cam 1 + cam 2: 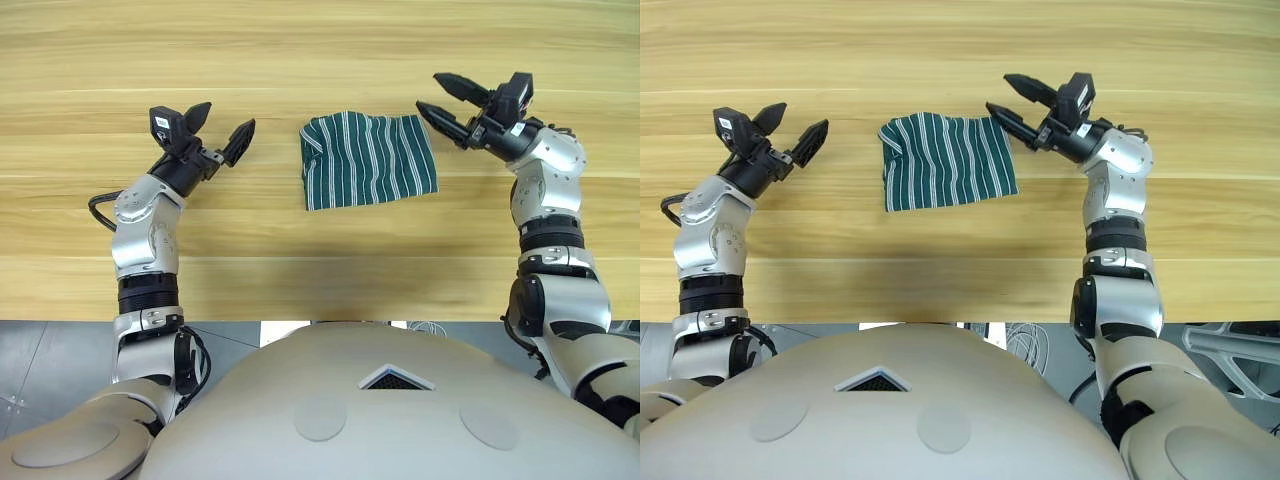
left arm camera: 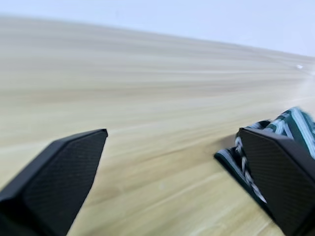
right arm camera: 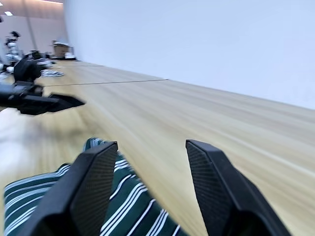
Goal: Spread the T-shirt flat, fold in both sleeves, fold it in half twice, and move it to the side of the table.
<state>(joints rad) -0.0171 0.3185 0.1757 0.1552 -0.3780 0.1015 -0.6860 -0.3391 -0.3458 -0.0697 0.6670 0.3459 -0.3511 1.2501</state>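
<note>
Already folded T-shirt (image 1: 368,160); left fingers (image 1: 241,140), right fingers (image 1: 445,120) parted

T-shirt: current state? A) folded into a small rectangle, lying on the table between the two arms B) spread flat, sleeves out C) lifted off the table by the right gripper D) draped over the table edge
A: the T-shirt lies as a compact folded rectangle on the table, and the left gripper and right gripper are both open, gripping nothing.
</note>
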